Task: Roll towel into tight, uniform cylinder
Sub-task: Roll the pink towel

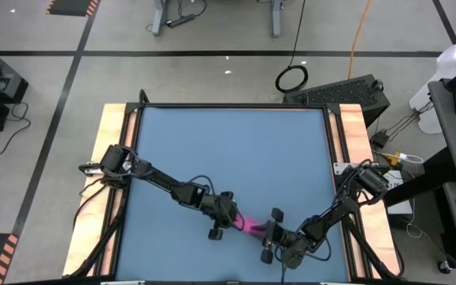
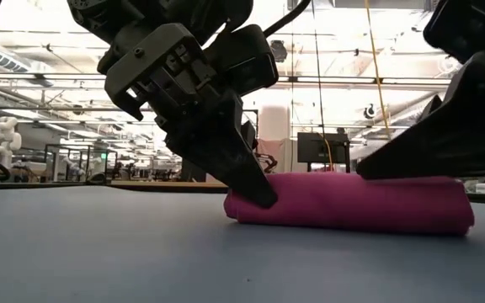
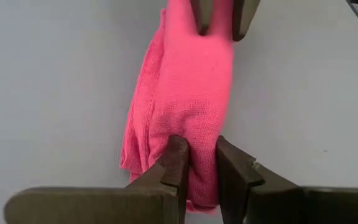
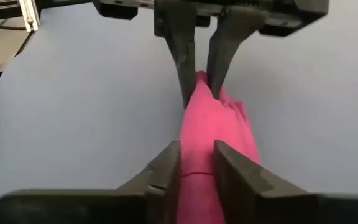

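Observation:
The towel [image 1: 248, 224] is a short magenta-pink cylinder [image 2: 352, 202] lying on its side on the blue table, close to the near edge. My left gripper [image 1: 229, 215] is at its left end and is shut on the cloth [image 3: 197, 152]. My right gripper [image 1: 271, 229] is at its right end and is still closing on the cloth [image 4: 196, 152]. Each wrist view shows the other gripper at the far end of the roll. The roll's layers show as loose folds along one side [image 3: 138, 137]. My left gripper pinches the roll's left end [image 3: 194, 134] between its two fingers. The fingers slant down from the table's left and lie along the roll. The roll stays level with its underside on the table [image 2: 343, 227]. My right gripper is closing its two fingers on the roll's right end [image 4: 197, 134]. The fingers come in low from the table's right, slanting slightly down, along the roll. That end rests on the table.
Open blue tabletop [image 1: 228, 150] stretches toward the far edge. Wooden strips [image 1: 117, 134] run along the left and right sides. The table's near edge is just behind both grippers.

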You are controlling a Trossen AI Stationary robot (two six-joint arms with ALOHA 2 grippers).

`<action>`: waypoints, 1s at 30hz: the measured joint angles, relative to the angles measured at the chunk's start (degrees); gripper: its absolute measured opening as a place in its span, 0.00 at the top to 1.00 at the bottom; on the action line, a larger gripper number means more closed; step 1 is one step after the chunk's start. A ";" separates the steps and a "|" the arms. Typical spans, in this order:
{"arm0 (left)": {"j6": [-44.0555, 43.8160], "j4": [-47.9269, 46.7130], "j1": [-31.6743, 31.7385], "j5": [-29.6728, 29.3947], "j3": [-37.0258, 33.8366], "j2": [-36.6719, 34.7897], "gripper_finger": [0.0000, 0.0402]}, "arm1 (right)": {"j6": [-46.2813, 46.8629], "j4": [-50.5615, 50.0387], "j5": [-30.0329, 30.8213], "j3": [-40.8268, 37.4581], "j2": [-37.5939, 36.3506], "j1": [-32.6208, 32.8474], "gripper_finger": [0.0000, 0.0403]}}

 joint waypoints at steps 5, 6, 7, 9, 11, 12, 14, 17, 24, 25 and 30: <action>0.08 1.42 -0.04 -0.21 -0.12 0.02 0.85 | 2.04 -0.23 -3.45 0.01 0.00 -0.04 0.93; 0.11 2.07 -0.05 -0.26 -0.15 0.02 0.85 | 2.25 -0.39 -3.88 0.02 -0.01 -0.04 0.95; 0.11 2.86 -0.07 -0.26 -0.16 0.08 0.85 | 2.50 -0.58 -4.24 0.02 -0.02 -0.03 0.97; 0.13 3.58 -0.07 -0.34 -0.16 0.13 0.85 | 2.96 -1.23 -4.37 0.04 -0.02 0.02 0.99; 0.14 3.62 -0.07 -0.42 -0.16 0.13 0.85 | 3.59 -1.76 -4.65 0.07 -0.06 0.20 0.99; 0.48 3.65 -0.07 -0.42 -0.16 0.13 0.85 | 3.95 -1.99 -4.64 0.09 -0.07 0.32 0.99; 1.64 3.62 -0.07 -0.23 -0.18 -0.23 0.84 | 4.42 -2.49 -4.95 0.09 -0.07 0.45 0.99; 1.73 3.51 -0.04 0.42 -0.26 -1.37 0.80 | 5.05 -3.29 -5.69 0.13 -0.11 0.62 0.99; 1.86 6.85 -0.22 0.33 -0.33 -3.87 0.67 | 5.78 -4.16 -8.61 0.17 -0.20 0.73 0.99; 2.25 8.52 -0.28 0.23 -0.33 -3.43 0.66 | 5.78 -4.16 -8.68 0.17 -0.20 0.74 0.99; 3.55 9.54 -0.44 -0.09 -0.25 -0.83 0.67 | 5.90 -4.45 -9.00 0.17 -0.19 0.74 0.99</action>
